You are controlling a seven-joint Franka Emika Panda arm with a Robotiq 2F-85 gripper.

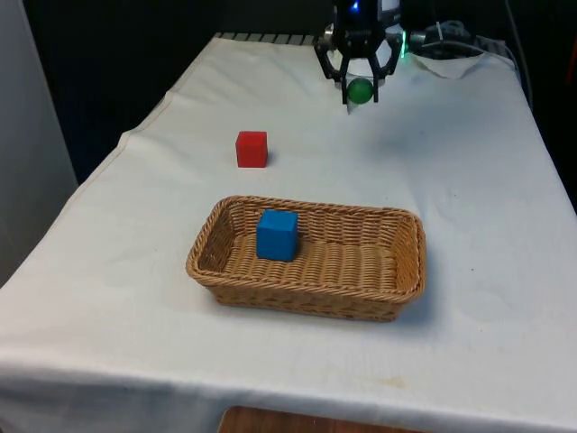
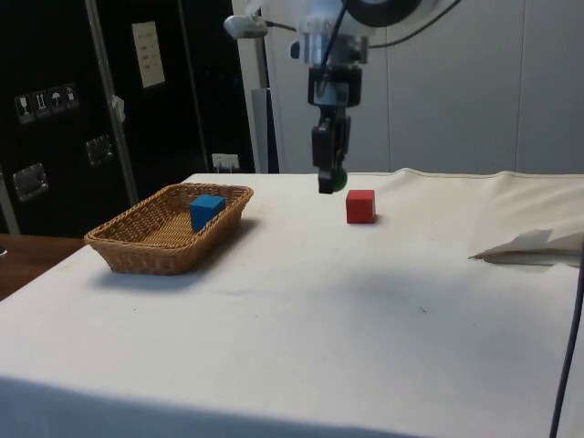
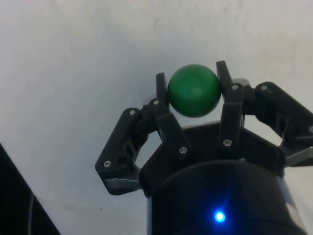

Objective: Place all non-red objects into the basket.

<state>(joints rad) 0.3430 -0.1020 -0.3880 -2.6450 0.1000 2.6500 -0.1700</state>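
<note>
The green ball (image 3: 193, 90) sat squeezed between the two black fingers (image 3: 161, 93), one pressing on each side, and it was held up in the air above the tabletop (image 1: 469, 180). The gripper (image 1: 361, 91) pointed down. The red cube (image 1: 251, 149) sat on the cloth near the fingers. The basket (image 1: 401, 271) was farther from the fingers, with the blue cube (image 1: 277, 234) inside it.

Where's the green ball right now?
The green ball is clamped in the hand, held above the cloth beyond the basket, toward the front view's right of the red block.
</note>
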